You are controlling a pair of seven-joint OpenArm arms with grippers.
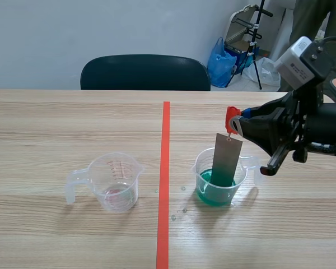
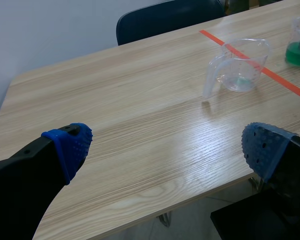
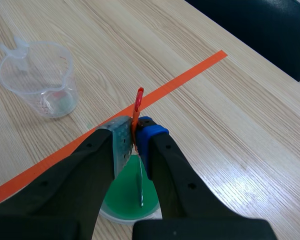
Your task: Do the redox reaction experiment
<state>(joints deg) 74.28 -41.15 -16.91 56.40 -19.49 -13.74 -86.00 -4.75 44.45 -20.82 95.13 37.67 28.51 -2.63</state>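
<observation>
My right gripper [image 1: 238, 124] is shut on a red clip [image 1: 232, 119] from which a grey metal strip [image 1: 226, 162] hangs. The strip's lower end dips into green liquid in a clear beaker [image 1: 219, 179] right of the tape line. In the right wrist view the clip [image 3: 138, 102] sits pinched between the pads of the gripper [image 3: 136, 137], with the strip [image 3: 141, 185] and the green beaker [image 3: 127, 197] straight below. A second clear beaker [image 1: 115, 182], almost empty, stands left of the line. My left gripper [image 2: 167, 145] stays open over the table's near left edge, far from that beaker [image 2: 237, 65].
An orange-red tape line [image 1: 164, 179] runs down the middle of the table. A few droplets [image 1: 183, 210] lie near the green beaker. A dark chair [image 1: 144, 73] stands behind the far edge, with a blue bag [image 1: 221, 61] and a tripod on the floor beyond.
</observation>
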